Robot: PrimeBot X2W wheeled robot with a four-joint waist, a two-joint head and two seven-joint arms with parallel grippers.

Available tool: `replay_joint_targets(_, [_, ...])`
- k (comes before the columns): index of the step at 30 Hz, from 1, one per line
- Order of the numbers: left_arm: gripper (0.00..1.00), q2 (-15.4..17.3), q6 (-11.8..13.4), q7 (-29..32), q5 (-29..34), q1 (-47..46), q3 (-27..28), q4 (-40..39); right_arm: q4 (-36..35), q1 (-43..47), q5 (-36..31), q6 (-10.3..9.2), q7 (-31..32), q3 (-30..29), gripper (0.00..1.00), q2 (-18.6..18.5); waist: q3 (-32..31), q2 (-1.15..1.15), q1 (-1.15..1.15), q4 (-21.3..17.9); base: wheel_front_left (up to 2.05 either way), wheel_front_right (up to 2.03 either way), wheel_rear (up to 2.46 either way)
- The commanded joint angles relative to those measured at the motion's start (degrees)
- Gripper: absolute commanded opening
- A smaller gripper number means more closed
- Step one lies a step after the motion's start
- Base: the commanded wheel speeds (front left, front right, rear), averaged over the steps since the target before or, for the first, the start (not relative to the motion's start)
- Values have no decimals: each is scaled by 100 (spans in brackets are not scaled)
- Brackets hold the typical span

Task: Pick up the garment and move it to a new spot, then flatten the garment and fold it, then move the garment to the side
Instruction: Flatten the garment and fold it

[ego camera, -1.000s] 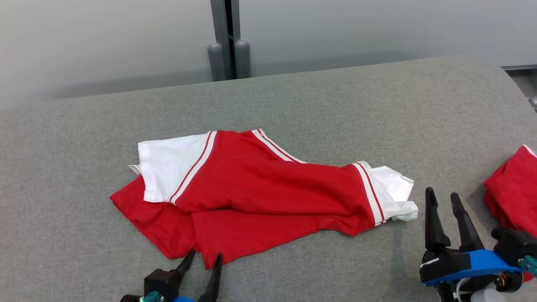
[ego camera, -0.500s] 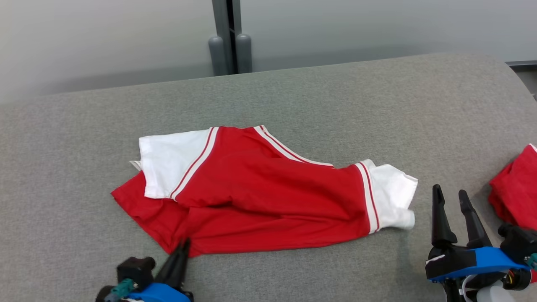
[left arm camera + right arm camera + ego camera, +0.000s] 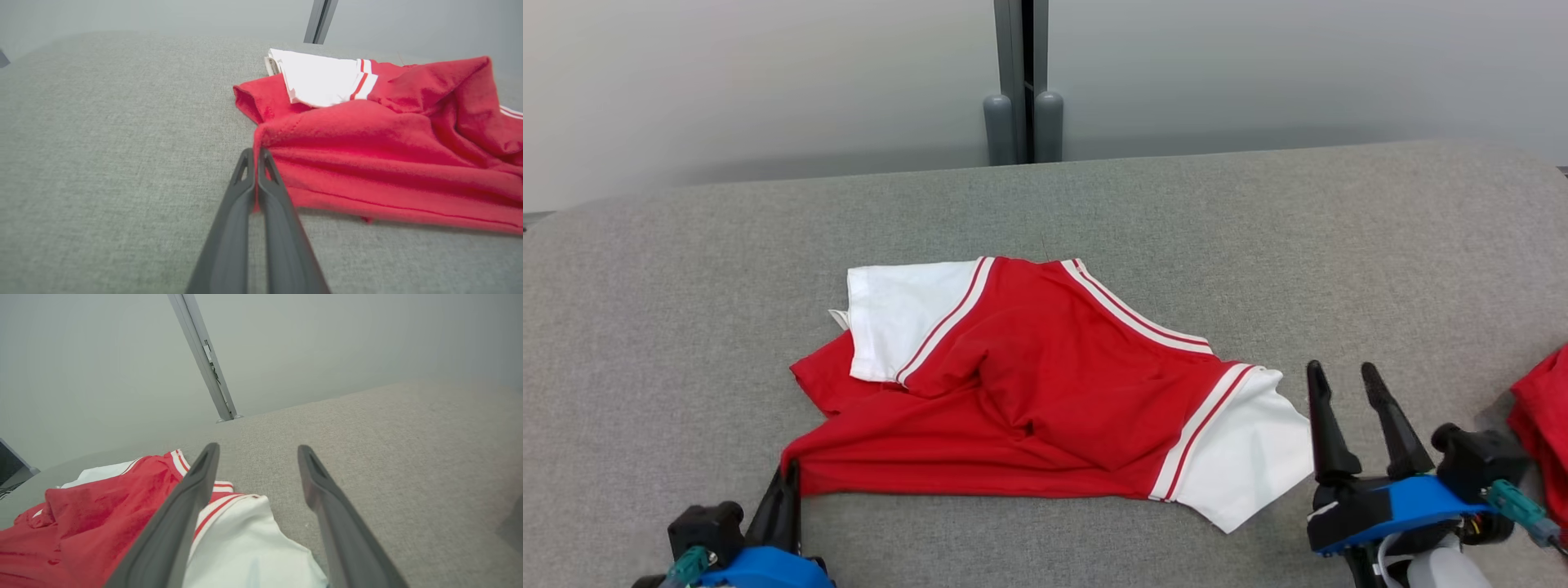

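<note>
Right now the garment (image 3: 1045, 392), a red shirt with white sleeves and red-and-white striped trim, lies crumpled on the grey padded surface (image 3: 1258, 229), nearer its front than its far edge. One white sleeve (image 3: 907, 318) is folded over the red body at the back left. The other white sleeve (image 3: 1241, 457) spreads out flat at the front right.

At the shirt's front left corner, the left gripper (image 3: 788, 482) is clamped tight on the red hem. In the left wrist view its two dark fingers press together with a thin strip of red cloth pinched between them, and the fabric bunches up from that point. The right gripper (image 3: 1341, 371) has its fingers spread wide and holds nothing. It stands just beside the front right sleeve, with its left finger over the sleeve's edge in the right wrist view.

Bare grey fabric runs wide to the left of the shirt and behind it up to the far edge, where a grey post (image 3: 1023, 82) stands against a pale wall. To the right, a second red cloth (image 3: 1539, 408) lies at the border of the head view, well apart from the shirt.

A small pale tab (image 3: 838, 318) pokes out beside the back left sleeve, too small to read.
</note>
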Motion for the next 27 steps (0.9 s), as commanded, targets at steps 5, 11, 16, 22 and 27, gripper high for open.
replay_joint_targets(5, [100, -108, -24, -15, 224, 91, 145, 196, -136, -73, -412, 2, -18, 280, 100, -15, -101, 0, 0, -1, 0, 0, 0])
replay_joint_targets(11, [100, -223, 87, -15, 705, 260, 230, -74, -124, 108, -857, 2, -18, 429, 100, -15, -258, 0, 0, 13, 0, 0, 0])
replay_joint_targets(16, [100, -296, 96, -15, 907, 396, 309, -99, 31, 239, -1055, 2, -18, 444, 100, -15, -416, 0, 0, -39, 0, 0, 0])
replay_joint_targets(22, [100, -348, 21, -15, 946, 398, 396, 82, 119, 266, -1002, 2, -18, 475, 100, -15, -423, 0, 0, -122, 0, 0, 0])
replay_joint_targets(27, [100, -279, -34, -15, 939, 258, 497, 206, 109, 169, -929, 2, -18, 487, 100, -15, -291, 0, 0, -163, 0, 0, 0])
